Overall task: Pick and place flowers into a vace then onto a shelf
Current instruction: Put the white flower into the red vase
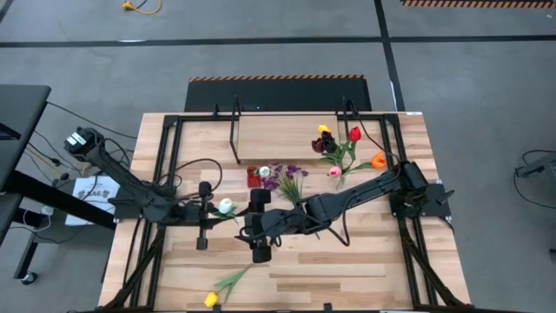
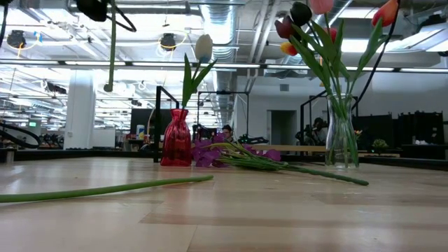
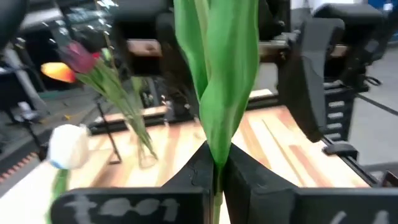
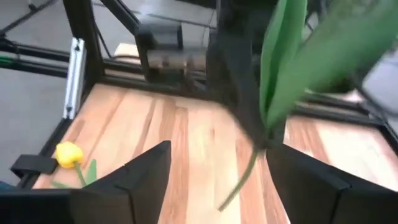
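Now a white tulip (image 1: 226,207) is seen above the middle of the tabletop (image 1: 365,269), its green stem clamped between the fully closed fingers (image 3: 199,174) of the left gripper (image 1: 208,209); in the left wrist view the leaves rise straight out of the pinched tips. Just beside it, the right gripper (image 1: 259,228) is held with its fingers (image 4: 143,168) spread wide apart, and nothing is gripped by them; in the right wrist view the same stem and leaves hang ahead of the gap, apparently free of both pads, though the blur makes contact hard to rule out.

A red vase (image 2: 176,147) is stood on the tabletop behind the grippers, and a purple-blossomed sprig (image 1: 282,178) is laid just beside it, its stems stretched across the wood. Farther toward the right arm's side, a clear glass vase (image 2: 341,136) is placed upright, and red, orange, yellow, pink and dark tulips (image 1: 343,148) are held in it. A yellow tulip (image 1: 211,298) is left lying flat near the front edge of the tabletop, well apart from the vases. The shelf (image 1: 278,139) is set at the back of the tabletop on thin black legs, and its board is seen between the two arms' bases.
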{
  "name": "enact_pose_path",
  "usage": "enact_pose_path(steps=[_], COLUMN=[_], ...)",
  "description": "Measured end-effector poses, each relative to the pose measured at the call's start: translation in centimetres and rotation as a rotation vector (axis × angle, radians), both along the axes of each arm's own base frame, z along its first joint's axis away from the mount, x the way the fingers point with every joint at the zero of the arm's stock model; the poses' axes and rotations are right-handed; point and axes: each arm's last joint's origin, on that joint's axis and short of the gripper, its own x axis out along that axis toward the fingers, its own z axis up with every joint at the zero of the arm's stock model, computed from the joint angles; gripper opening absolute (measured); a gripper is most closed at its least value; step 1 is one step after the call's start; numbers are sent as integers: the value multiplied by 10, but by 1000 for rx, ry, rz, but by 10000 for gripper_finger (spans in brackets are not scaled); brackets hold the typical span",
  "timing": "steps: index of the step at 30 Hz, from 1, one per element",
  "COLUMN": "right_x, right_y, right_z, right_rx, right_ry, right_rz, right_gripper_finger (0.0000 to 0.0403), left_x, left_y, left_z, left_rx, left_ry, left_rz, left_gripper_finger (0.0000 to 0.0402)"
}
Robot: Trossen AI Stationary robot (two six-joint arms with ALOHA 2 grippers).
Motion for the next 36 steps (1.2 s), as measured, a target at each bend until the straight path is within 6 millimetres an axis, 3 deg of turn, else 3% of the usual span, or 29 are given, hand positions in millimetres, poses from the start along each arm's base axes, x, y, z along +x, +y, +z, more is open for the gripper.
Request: enact_pose_path(steps=[7,14,17,20,22,31,34,36], right_x=[-10,-40,-54,-68,-75,-103,-111,-116], right_y=[17,53,71,84,89,104,117,127], right_z=[-5,1,-1,-7,-9,-15,-26,-38], right_rx=[52,90,65,12,-2,-127,-138,-117], right_ry=[56,130,171,235,254,220,209,241], right_rz=[-12,35,59,76,52,-204,-143,41], right_gripper_finger=[258,228,168,62,18,4,1,1], left_x=[-17,-24,-24,-22,-20,-5,1,5], left_y=[16,40,47,51,54,64,66,67], left_z=[-1,-11,-14,-13,-13,-12,-15,-17], left_rx=[-40,-86,-104,-105,-107,-73,-61,-57], left_ry=[-174,-244,-252,-260,-264,-275,-255,-250], left_rz=[17,-15,-55,-91,-105,-151,-145,-147], left_gripper_finger=[1,0,0,0,0,0,0,0])
